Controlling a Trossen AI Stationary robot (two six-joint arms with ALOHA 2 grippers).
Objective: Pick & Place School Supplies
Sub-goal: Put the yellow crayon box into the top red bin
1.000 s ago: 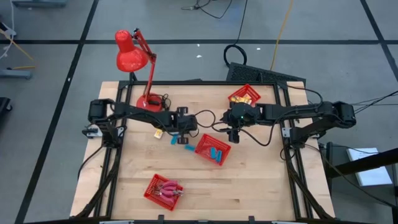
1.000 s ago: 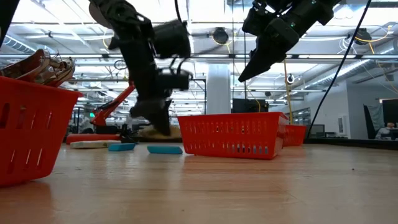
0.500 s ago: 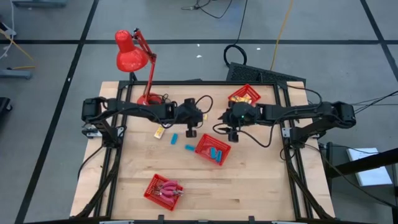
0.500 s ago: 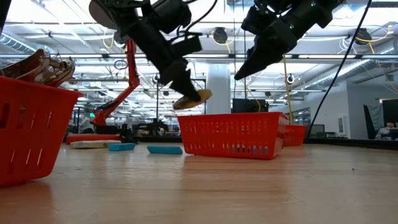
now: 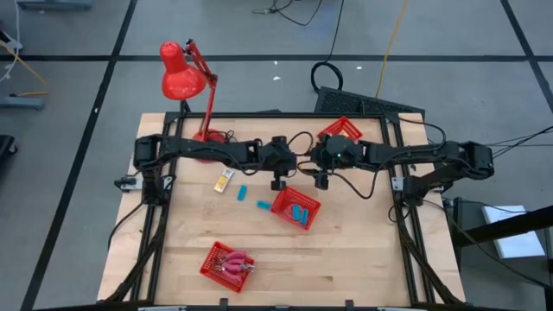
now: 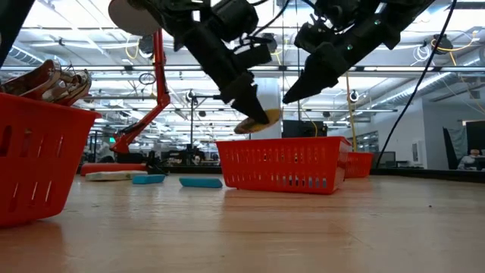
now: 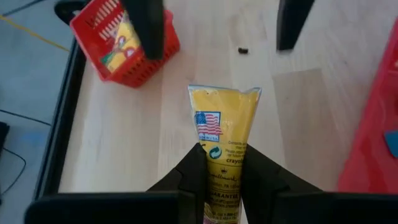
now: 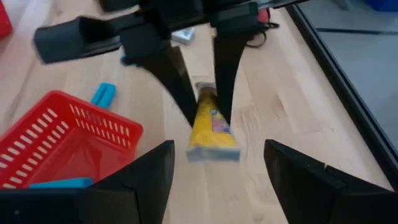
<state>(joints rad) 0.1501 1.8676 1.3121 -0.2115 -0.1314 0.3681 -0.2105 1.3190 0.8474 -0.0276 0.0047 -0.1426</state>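
My left gripper [image 5: 278, 181] hangs over the middle of the table, shut on a yellow packet [image 7: 224, 134], which also shows in the low view [image 6: 258, 121] and the right wrist view [image 8: 211, 127]. My right gripper [image 5: 321, 180] hovers just to its right, open and touching nothing [image 8: 219, 148]. A second yellow packet [image 5: 224, 181] and two blue blocks [image 5: 244, 192] [image 5: 263, 205] lie flat on the table. More blue blocks lie in the middle red basket [image 5: 295, 207]. My left gripper pinches the yellow packet between its two fingers [image 7: 196, 171], on the packet's end nearest the wrist [image 7: 222, 177]. The fingers slant down from above [image 6: 239, 91] and lie along the packet's length. The packet is lifted clear, its crimped free end [image 7: 224, 93] pointing away beyond the fingertips.
A red basket with yellow packets [image 5: 340, 131] stands at the far edge, and one with pink-handled tools [image 5: 226, 263] near the front. A red desk lamp [image 5: 186, 78] stands at the far left corner. Bare wood lies at the near right.
My left gripper has risen from the table beside the blue blocks with the yellow packet in its fingers and carried it toward the table's right, close to my right gripper. The packet now hangs clear above basket height. My right gripper has stayed open.
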